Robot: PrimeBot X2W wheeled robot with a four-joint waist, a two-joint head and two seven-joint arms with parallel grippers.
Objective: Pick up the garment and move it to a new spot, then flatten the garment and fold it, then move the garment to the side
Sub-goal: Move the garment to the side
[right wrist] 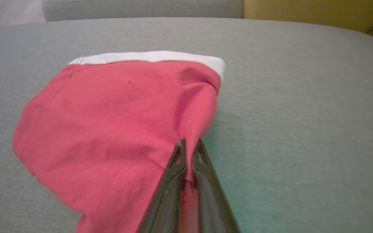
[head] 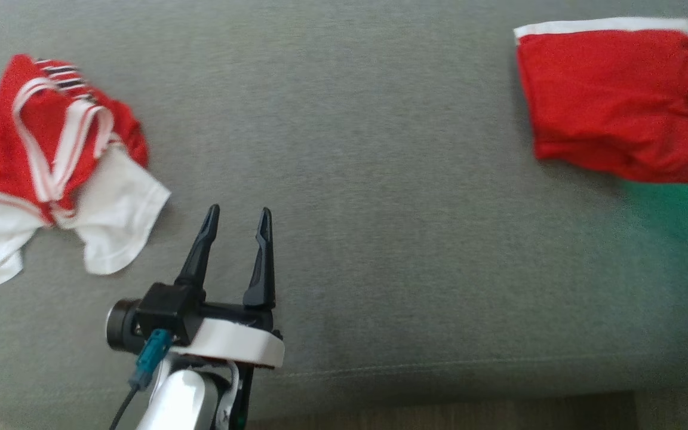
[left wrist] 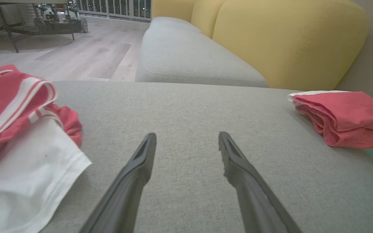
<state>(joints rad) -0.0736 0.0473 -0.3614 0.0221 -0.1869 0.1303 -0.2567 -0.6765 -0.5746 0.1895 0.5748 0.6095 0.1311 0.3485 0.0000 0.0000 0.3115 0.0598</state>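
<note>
The garment (right wrist: 108,129), red and folded, lay at the far right of the grey cushion (head: 380,179); a white band (right wrist: 147,57) ran along its far edge; in the left wrist view its layers showed stacked at the near edge. The right end effector (right wrist: 189,142) was clenched on the garment's near right corner; its two dark fingers stood pressed together with red cloth pinched between them, and the cloth ran in creases toward the fingertips; in the head view only a dark tip of it showed at the garment's right edge.

The left end effector (head: 240,210) hovered over the near left part of the cushion, well apart from the garment; it was released, its fingers spread wide with bare grey fabric between them, grasping nothing.

Beside it, at the cushion's left edge, lay a crumpled red-and-white shirt (head: 51,167), its white sleeves toward the near side and a striped collar at the far side; it touched neither end effector.

Beyond the cushion the left wrist view showed a yellow backrest (left wrist: 287,42) and a pale wooden floor (left wrist: 86,55).
</note>
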